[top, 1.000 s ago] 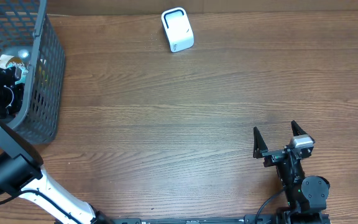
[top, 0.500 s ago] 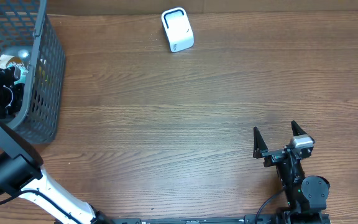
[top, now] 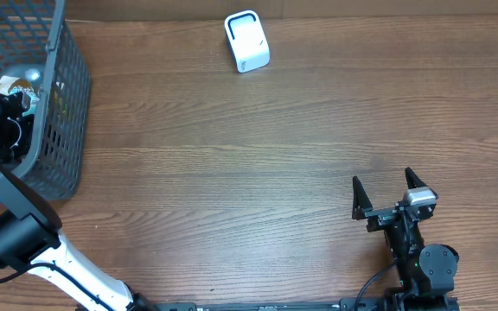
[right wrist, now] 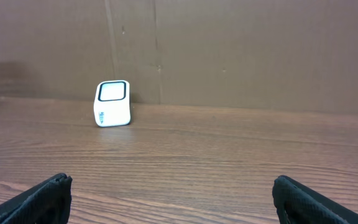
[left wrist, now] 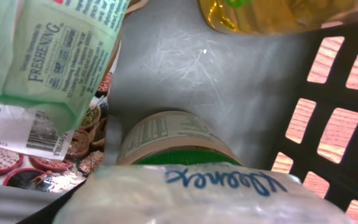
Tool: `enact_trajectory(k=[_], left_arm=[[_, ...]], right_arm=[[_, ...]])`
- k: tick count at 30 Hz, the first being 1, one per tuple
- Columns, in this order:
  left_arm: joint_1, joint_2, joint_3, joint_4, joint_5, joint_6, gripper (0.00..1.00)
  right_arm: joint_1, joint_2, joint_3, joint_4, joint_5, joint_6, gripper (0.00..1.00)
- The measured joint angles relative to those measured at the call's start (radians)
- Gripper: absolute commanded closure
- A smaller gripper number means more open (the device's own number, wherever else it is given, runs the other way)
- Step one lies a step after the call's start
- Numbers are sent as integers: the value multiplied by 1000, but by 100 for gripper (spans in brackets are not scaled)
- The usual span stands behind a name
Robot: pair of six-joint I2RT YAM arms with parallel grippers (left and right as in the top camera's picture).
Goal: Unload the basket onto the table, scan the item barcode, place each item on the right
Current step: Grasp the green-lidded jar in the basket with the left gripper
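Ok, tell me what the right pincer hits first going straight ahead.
Probably the cardboard wall at the back. The right pincer has a path over the table that looks free; the scanner sits left of that line.

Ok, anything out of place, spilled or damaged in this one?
Nothing stands out. The scanner stands upright on the table, the basket is upright with a tissue pack lying inside, nothing has spilled, and the right gripper rests open, clear of both.

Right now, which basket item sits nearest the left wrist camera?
The Kleenex pack: blue script, filling the frame's bottom edge, overlapping the green-lidded jar. Green pouch and yellow bottle lie beyond.
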Motion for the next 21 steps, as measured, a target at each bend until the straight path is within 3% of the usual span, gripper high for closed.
enact_trajectory(k=[15,21], left_arm=[[0,-1,4,-6,-3,-37,73],[0,-20,13,-24,-38,-86,78]], right_arm=[[0,0,0,0,0,0,0],[0,0,0,0,0,0,0]])
